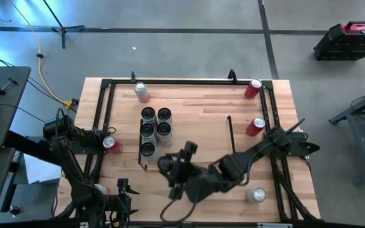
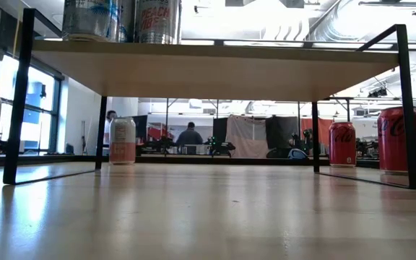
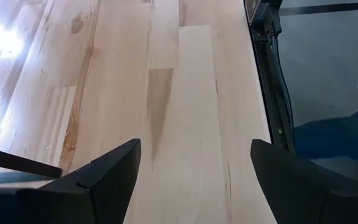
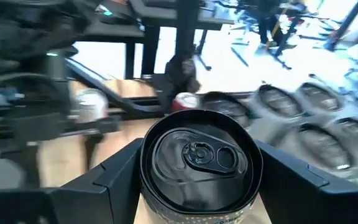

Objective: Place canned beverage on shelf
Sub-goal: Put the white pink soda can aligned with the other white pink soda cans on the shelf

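You'll find five cans (image 1: 155, 126) crowding the shelf's (image 1: 189, 114) left part; centre frame and rightward its board lies bare.

The wooden table (image 1: 201, 107) is carrying the shelf (image 1: 195, 136), on whose board five dark-topped cans (image 1: 155, 130) are standing clustered at one end. Around the shelf, three red cans (image 1: 254, 107), a pale can (image 1: 142, 92) and a silver can (image 1: 256, 195) are sitting on the table.
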